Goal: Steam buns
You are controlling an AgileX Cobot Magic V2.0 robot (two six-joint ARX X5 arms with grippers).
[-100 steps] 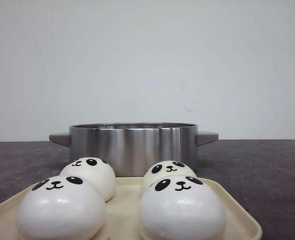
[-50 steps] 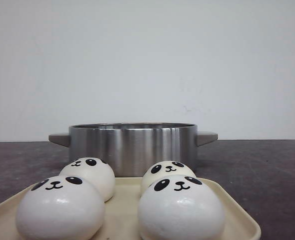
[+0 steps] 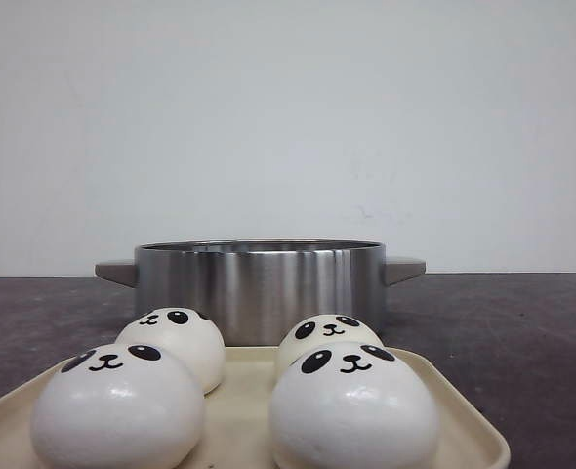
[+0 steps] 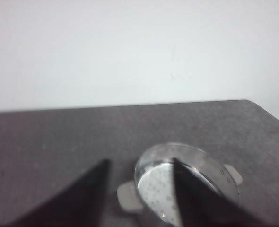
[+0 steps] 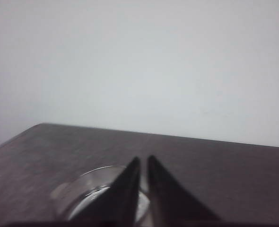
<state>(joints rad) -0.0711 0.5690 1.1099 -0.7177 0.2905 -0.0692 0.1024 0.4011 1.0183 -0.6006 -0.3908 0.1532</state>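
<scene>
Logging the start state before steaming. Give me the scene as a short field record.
buns: four buns with panda faces, all on the tray
tray: cream tray, nearest the camera
pot: steel pot behind the tray, no lid, two side handles
left gripper: open, empty, above the table
right gripper: nearly closed, empty
table: dark tabletop

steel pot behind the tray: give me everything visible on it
The pot is a wide, low cylinder of brushed, shiny metal with a flat grey handle on each side. It stands upright on the dark table, lidless, just behind the cream tray holding the buns; whether they touch cannot be told. The left wrist view shows a perforated steamer plate inside. No gripper touches it.
</scene>
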